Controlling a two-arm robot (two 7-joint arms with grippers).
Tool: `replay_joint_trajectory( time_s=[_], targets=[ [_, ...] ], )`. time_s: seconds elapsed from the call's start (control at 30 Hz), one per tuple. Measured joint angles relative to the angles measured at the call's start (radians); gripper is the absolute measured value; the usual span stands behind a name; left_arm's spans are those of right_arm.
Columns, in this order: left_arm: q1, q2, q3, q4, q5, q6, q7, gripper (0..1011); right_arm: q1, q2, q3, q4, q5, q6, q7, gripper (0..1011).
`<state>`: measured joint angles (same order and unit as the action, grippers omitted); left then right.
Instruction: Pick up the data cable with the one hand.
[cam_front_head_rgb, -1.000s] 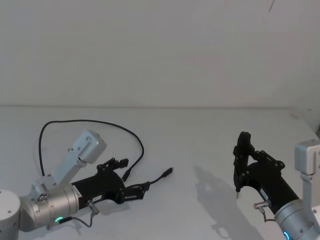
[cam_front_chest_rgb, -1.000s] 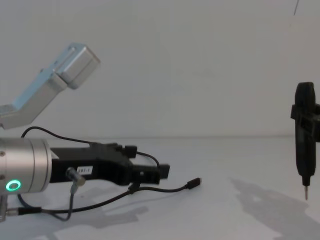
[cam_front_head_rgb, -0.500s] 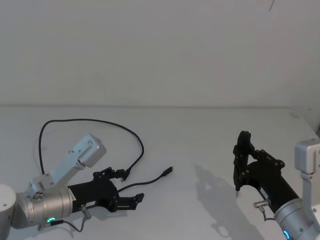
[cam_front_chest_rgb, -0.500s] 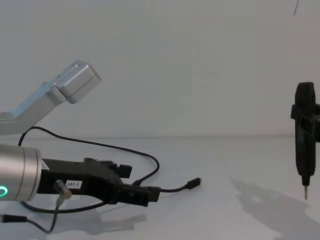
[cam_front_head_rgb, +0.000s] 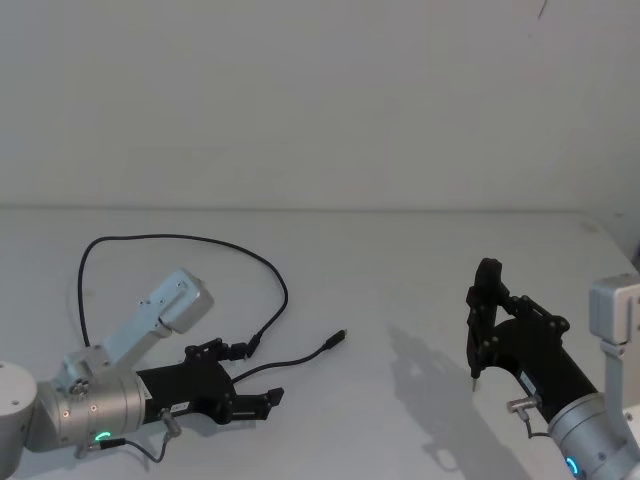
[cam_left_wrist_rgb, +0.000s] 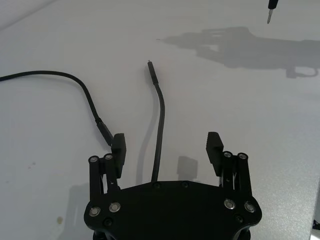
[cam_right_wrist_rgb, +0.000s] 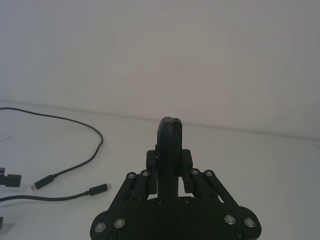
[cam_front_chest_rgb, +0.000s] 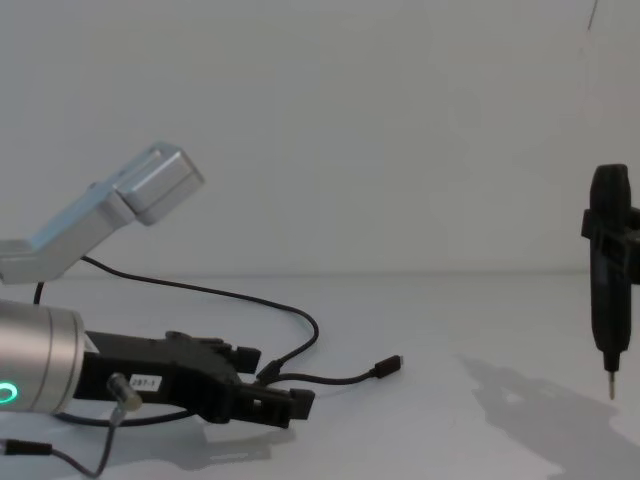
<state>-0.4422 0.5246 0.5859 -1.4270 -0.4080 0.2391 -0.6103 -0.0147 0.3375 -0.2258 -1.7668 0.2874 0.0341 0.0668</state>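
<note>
Black data cable (cam_left_wrist_rgb: 161, 115) against a plain white table (cam_front_head_rgb: 400, 260), black left gripper (cam_left_wrist_rgb: 166, 142) with white label (cam_front_chest_rgb: 145, 382), silver cylinder (cam_front_chest_rgb: 40, 355) and green ring light (cam_front_head_rgb: 100, 436), black right gripper (cam_right_wrist_rgb: 170, 150) with silver-grey tip (cam_front_chest_rgb: 612, 388).

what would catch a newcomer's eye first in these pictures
The left gripper stands out first, low over the white table at the left, its jaws open on either side of one branch of the data cable. The cable's long black loop sweeps across the table behind it. At the right, the right gripper holds a black pointed tool upright, tip down.
</note>
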Motion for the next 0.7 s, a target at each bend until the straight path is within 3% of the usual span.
replay_joint_trajectory(
  time_s=[0.5, 0.57, 0.7],
  targets=[
    [-0.028, -0.039, 0.020, 0.070, -0.005, -0.038, -0.014, 629, 0.000, 0.000, 0.000, 0.000, 0.000, 0.000, 0.000, 279],
    [-0.030, -0.044, 0.020, 0.078, -0.005, -0.044, -0.014, 516, 0.000, 0.000, 0.000, 0.000, 0.000, 0.000, 0.000, 279],
    [-0.032, -0.049, 0.020, 0.083, -0.006, -0.050, -0.014, 396, 0.000, 0.000, 0.000, 0.000, 0.000, 0.000, 0.000, 279]
  ],
)
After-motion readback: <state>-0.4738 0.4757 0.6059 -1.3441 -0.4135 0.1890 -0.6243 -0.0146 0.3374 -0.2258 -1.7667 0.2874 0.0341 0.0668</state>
